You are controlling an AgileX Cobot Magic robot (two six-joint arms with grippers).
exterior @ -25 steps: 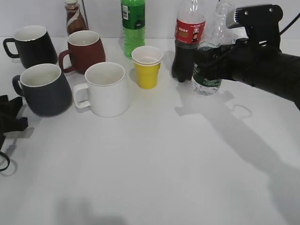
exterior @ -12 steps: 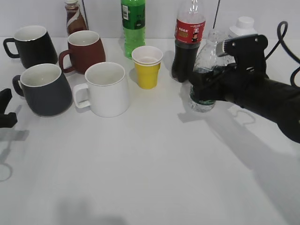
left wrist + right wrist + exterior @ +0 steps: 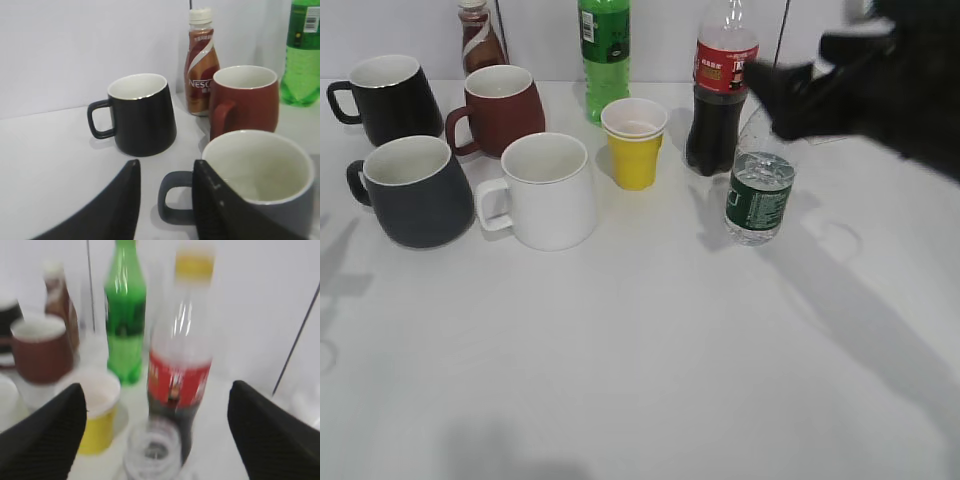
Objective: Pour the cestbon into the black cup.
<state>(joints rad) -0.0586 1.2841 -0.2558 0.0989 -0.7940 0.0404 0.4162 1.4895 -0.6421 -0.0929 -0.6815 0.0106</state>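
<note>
The cestbon (image 3: 758, 198) stands uncapped on the surface, just beside the cola bottle (image 3: 721, 88). The right claw (image 3: 155, 432) hangs above it, spread wide and empty. The left claw (image 3: 165, 200) is part open, raised above the table. Risk: a descending finger may clip either bottle and tip it over.

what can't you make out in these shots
- Right gripper: motion-blurred in the exterior view, and the right wrist view is smeared too.
- Water bottle: its neck is hidden behind the blurred arm in the exterior view; cap on or off cannot be told.
- Grey mug: the frame edge cuts off part of it in the left wrist view.
- Cola bottle: top cut off by the exterior frame edge.
</note>
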